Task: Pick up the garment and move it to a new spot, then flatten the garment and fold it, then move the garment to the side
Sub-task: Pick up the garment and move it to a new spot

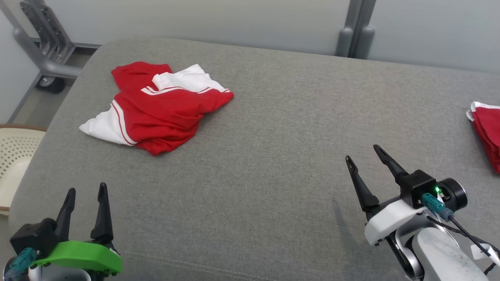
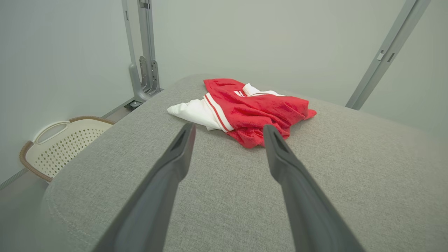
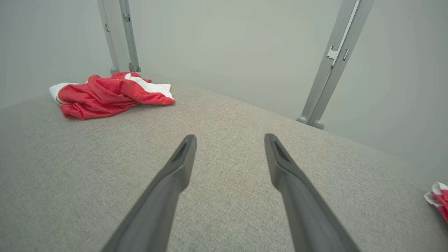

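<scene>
A crumpled red and white garment (image 1: 158,107) lies on the far left part of the grey cushioned surface (image 1: 273,156). My left gripper (image 1: 86,189) hovers open at the lower left, well short of the garment, with nothing between its fingers. In the left wrist view the garment (image 2: 245,110) sits just beyond the open left gripper (image 2: 228,128). My right gripper (image 1: 361,153) stands open at the lower right, far from the garment. The right wrist view has the garment (image 3: 108,93) at the far left, away from the right gripper (image 3: 230,136).
Another red and white cloth (image 1: 486,130) lies at the right edge of the surface, also seen as a cloth corner (image 3: 439,199). A cream perforated basket (image 1: 13,160) stands on the floor to the left. Grey metal frame posts (image 1: 355,35) rise behind the surface.
</scene>
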